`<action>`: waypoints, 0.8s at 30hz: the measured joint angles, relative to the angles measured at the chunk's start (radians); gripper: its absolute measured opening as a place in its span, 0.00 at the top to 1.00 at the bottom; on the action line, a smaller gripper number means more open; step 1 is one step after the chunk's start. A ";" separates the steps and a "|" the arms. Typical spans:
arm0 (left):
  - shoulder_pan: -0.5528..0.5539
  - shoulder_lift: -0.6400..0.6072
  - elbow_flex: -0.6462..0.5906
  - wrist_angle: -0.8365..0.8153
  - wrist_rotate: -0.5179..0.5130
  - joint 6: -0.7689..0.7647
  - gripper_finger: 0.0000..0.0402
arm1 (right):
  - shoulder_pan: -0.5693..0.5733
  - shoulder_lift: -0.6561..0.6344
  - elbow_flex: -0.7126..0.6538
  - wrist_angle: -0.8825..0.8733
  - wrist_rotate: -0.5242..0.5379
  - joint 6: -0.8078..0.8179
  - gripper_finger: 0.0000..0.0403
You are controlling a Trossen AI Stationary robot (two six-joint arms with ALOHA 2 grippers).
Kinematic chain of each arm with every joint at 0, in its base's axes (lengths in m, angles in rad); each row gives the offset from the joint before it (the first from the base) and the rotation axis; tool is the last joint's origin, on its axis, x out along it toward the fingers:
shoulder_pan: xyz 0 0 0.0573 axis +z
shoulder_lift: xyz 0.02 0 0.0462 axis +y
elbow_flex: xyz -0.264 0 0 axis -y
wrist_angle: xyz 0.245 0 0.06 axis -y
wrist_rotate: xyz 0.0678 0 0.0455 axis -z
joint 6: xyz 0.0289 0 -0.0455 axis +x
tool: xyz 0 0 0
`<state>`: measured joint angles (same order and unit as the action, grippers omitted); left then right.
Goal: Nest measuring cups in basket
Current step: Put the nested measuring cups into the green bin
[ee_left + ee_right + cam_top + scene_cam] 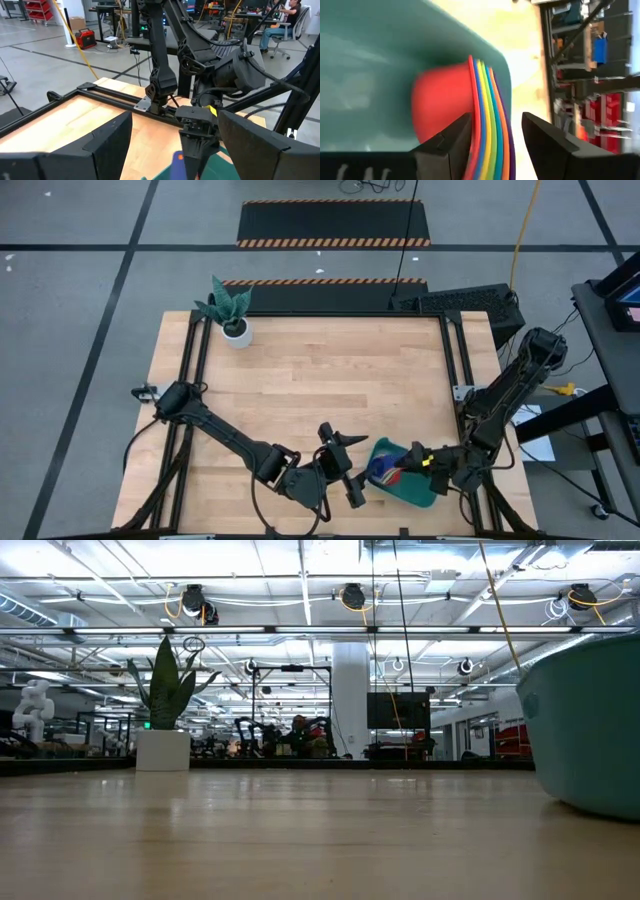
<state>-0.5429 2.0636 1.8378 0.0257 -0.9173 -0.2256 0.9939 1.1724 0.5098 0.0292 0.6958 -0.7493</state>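
Note:
The measuring cups point(485, 125) are nested into one stack inside the teal basket point(380, 55). The red cup point(440, 105) is outermost, with the other cups' coloured rims packed side by side. In the high view the stack point(385, 468) lies in the left part of the basket point(420, 492), near the table's front edge. My right gripper point(495, 140) reaches into the basket from the right and is open, with a finger on either side of the rims. My left gripper point(352, 468) hovers open just left of the basket, holding nothing. My right gripper has one finger point(447, 145) beside the red cup's rim point(470, 100). I cannot tell whether it touches the rim. The other finger point(550, 145) stands clear of the outermost rim point(506, 125), with a gap showing between them. The stack rests in the basket.
A white pot with a green plant point(236, 330) stands at the table's far left corner. Bare wood point(330, 380) lies between it and the basket. In the low view the basket's wall point(590, 730) shows at the right. Black rails point(455, 360) run along the table's sides.

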 joint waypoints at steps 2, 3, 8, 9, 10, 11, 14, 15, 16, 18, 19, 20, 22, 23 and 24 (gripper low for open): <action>0.001 0.000 0.000 0.000 0.000 0.000 0.27 | 0.000 -0.019 0.000 0.002 -0.026 0.020 0.58; 0.001 0.000 0.000 0.000 0.000 0.000 0.27 | 0.000 -0.028 0.000 0.002 -0.031 0.027 0.58; 0.001 0.000 0.000 0.000 0.000 0.002 0.27 | 0.000 -0.072 0.000 -0.004 -0.057 0.048 0.58; 0.001 0.000 0.000 0.000 0.000 0.003 0.27 | 0.000 -0.076 0.000 -0.004 -0.071 0.057 0.58; 0.001 0.000 0.000 -0.001 0.000 0.003 0.27 | 0.000 -0.079 0.000 -0.005 -0.075 0.064 0.58; 0.001 0.000 0.000 -0.002 0.000 0.003 0.27 | 0.000 -0.081 0.000 -0.004 -0.082 0.070 0.58; 0.001 0.000 0.000 -0.007 0.000 0.003 0.27 | 0.000 -0.085 0.000 -0.004 -0.107 0.093 0.58; 0.001 0.000 0.000 -0.008 0.000 0.003 0.27 | 0.000 -0.086 0.000 -0.004 -0.118 0.098 0.58; 0.001 0.000 0.000 -0.008 0.000 0.003 0.27 | 0.000 -0.086 0.000 -0.003 -0.124 0.104 0.58; 0.001 0.000 0.000 -0.009 0.000 0.002 0.27 | 0.000 -0.086 0.000 0.003 -0.125 0.116 0.58; 0.001 0.000 0.000 -0.010 0.000 0.001 0.27 | 0.000 -0.086 0.000 0.005 -0.125 0.120 0.58; 0.001 0.000 0.000 -0.014 0.000 -0.003 0.27 | 0.000 -0.086 0.000 0.006 -0.124 0.126 0.58; 0.002 0.000 0.000 -0.027 0.000 -0.020 0.27 | 0.000 -0.094 0.000 0.005 -0.123 0.148 0.58; 0.004 0.000 0.000 -0.030 0.000 -0.025 0.27 | 0.000 -0.102 0.000 0.003 -0.123 0.163 0.58; 0.005 0.000 0.000 -0.032 0.000 -0.033 0.27 | 0.000 -0.114 0.000 0.003 -0.121 0.181 0.58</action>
<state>-0.5379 2.0632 1.8378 -0.0065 -0.9171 -0.2582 0.9942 1.0584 0.5102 0.0322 0.5748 -0.5682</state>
